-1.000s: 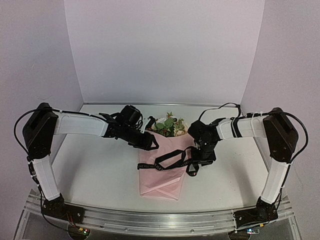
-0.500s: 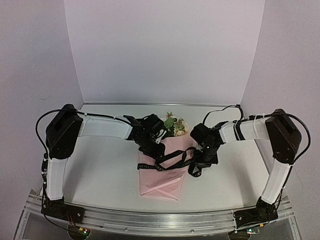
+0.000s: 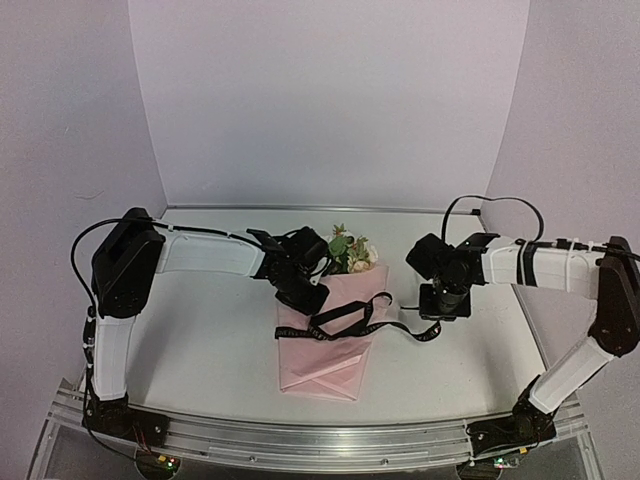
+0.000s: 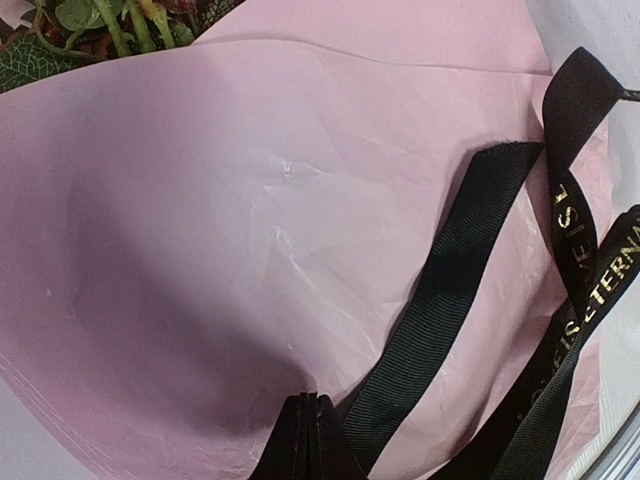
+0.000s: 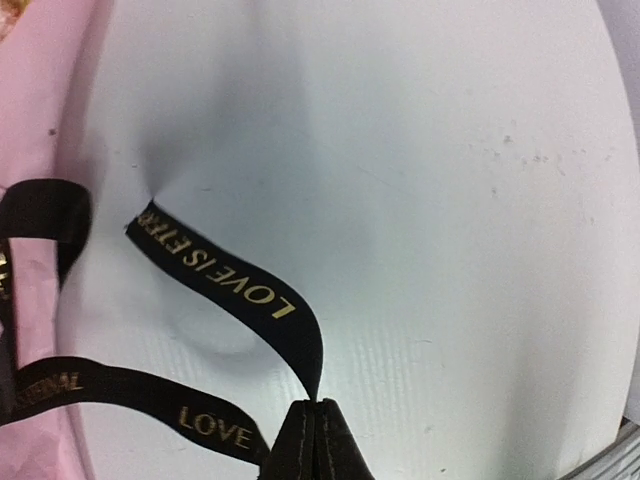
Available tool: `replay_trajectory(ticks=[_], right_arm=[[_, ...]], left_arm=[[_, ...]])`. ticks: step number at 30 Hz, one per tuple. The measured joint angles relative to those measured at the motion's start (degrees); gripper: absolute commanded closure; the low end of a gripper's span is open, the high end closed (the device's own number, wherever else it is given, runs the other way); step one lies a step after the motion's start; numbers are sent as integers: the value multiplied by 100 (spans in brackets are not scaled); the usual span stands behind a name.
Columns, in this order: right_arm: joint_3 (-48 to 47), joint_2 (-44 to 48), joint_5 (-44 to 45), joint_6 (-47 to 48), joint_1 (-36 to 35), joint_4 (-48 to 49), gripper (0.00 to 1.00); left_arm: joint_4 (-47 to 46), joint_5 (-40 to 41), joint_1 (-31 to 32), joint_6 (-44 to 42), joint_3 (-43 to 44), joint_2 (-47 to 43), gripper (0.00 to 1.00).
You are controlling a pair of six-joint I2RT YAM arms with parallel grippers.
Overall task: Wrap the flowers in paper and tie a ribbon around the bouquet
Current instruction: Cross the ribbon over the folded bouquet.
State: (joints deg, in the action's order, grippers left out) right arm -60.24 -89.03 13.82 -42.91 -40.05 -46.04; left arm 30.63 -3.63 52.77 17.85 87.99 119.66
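Bouquet (image 3: 322,350) lies flat near the middle of the desk (image 3: 200,340), the narrow folded end of its pink paper (image 4: 250,250) toward the arm bases. The flowers (image 3: 347,250) and their green leaves spill out of the far, open end. A black ribbon (image 3: 345,318) printed with gold lettering crosses the bouquet about halfway down in loose loops, and one tail trails off the bouquet's right side onto bare desk. The left fingers (image 3: 312,298) sit over the bouquet's upper left edge, just below the flowers, pressed together with their tips close to the paper. In the left wrist view a plain-sided stretch of ribbon runs away from right beside those tips, but whether it is pinched between them cannot be told. The right fingers (image 3: 443,312) hang to the right of the bouquet, clear of the paper. They are clamped on the ribbon tail, which rises to a point between their tips and curls back toward the bouquet.
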Motion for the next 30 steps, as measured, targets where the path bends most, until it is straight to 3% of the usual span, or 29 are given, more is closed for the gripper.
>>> replay_trajectory(ticks=[2, 4, 6, 11, 13, 19, 24, 30], right_arm=[[156, 72, 302, -121, 0, -162, 100], [324, 142, 567, -253, 0, -324, 83], [465, 210, 749, -368, 0, -490, 74], [484, 263, 795, -304, -55, -577, 49], [377, 296, 687, -101, -134, -564, 44], [-926, -78, -291, 560, -389, -359, 43], [-2634, -1371, -1181, 452, -686, -66, 43], [-4359, -3013, -1346, 24, -1249, -300, 43]], left_arm=[[-63, 57, 0, 2, -7, -2, 100], [-132, 86, 0, 0, -28, -6, 100], [-200, 85, 0, -2, -82, -29, 97], [-393, 54, -15, -5, -347, -329, 66], [-530, 26, -45, 56, -557, -619, 59], [-917, 72, -442, 520, -1692, -2205, 55], [-1107, 371, -894, 914, -2692, -3486, 52], [-886, 650, -1015, 1259, -3512, -4292, 51]])
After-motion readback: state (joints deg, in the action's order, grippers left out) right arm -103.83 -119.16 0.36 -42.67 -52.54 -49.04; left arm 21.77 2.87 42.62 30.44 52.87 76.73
